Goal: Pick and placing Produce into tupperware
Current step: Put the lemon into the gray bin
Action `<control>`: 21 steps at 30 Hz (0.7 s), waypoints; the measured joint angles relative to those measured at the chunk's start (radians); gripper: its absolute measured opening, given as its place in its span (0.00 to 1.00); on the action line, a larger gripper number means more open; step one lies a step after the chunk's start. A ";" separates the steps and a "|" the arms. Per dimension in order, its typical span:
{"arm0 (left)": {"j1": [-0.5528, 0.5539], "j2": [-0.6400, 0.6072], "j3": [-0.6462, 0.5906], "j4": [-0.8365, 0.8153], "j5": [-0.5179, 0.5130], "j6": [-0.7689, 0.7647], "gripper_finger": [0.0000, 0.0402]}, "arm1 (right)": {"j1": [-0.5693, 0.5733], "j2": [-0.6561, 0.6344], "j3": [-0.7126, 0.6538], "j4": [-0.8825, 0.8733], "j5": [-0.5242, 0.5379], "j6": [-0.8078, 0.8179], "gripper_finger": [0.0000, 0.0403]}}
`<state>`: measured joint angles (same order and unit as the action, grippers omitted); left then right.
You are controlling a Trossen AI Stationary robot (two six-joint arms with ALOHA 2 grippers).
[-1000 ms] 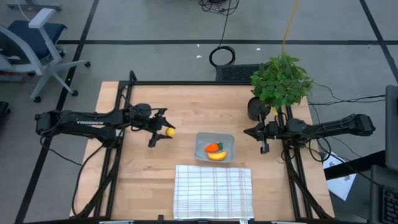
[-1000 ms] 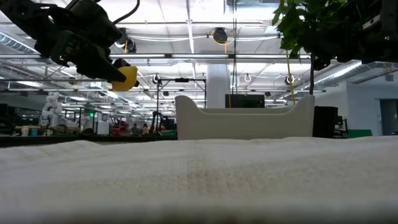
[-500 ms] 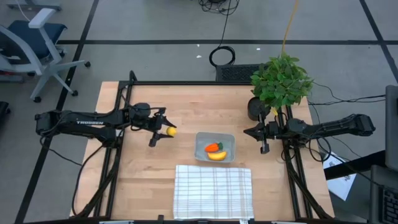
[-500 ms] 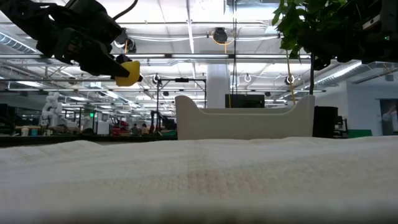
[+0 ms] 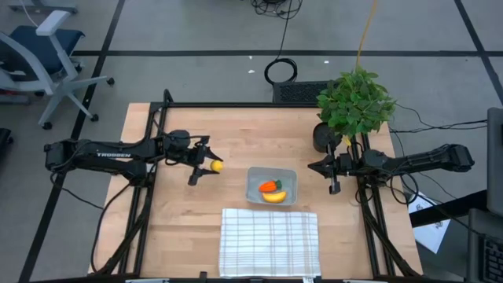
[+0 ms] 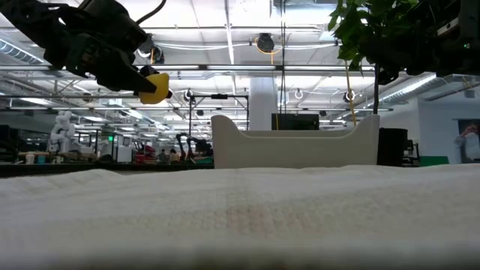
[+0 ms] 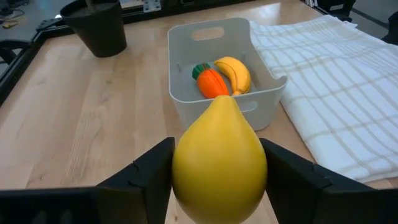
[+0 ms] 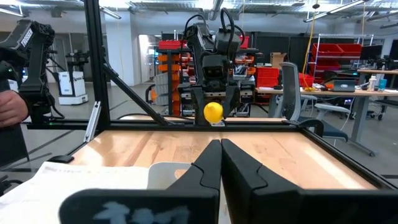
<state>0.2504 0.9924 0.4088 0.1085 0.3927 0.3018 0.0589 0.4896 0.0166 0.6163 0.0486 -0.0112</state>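
While carrot [image 5: 269, 186] and banana [image 5: 274, 196] lie in the tupperware [image 5: 288, 177], left jaws [image 5: 207, 166] pinch the yellow fruit [image 5: 215, 166] aloft beside it; right jaws [image 5: 317, 167] wait pressed together.

Three produce pieces: one carrot [image 5: 269, 186], one banana [image 5: 274, 196], one yellow fruit [image 5: 214, 166]; one tupperware [image 5: 255, 176].

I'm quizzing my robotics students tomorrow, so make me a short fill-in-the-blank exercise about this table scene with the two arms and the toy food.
1. The left gripper holds a yellow ____.
2. Inside the container, beside the banana, lies an orange ____.
3. The right gripper waits near the potted plant with its fingers ____.
4. The checked cloth lies right next to the ____.

Missing words: fruit; carrot; shut; container
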 joint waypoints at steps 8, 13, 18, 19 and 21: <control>0.000 0.000 0.000 0.040 0.000 -0.023 0.51 | 0.000 0.000 0.000 0.000 0.000 0.000 0.00; -0.005 0.016 0.000 0.205 -0.062 -0.137 0.52 | 0.000 0.000 0.000 0.000 0.000 0.000 0.00; -0.027 0.066 0.007 0.287 -0.162 -0.183 0.52 | 0.000 0.000 0.000 0.000 0.000 0.000 0.00; -0.031 0.082 0.015 0.290 -0.165 -0.195 0.52 | 0.000 0.000 0.000 0.000 0.000 0.000 0.00; -0.036 0.114 0.043 0.290 -0.165 -0.222 0.52 | 0.000 0.000 0.000 0.000 0.000 0.000 0.00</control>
<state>0.2145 1.1063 0.4513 0.3985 0.2276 0.0799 0.0589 0.4896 0.0166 0.6167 0.0490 -0.0115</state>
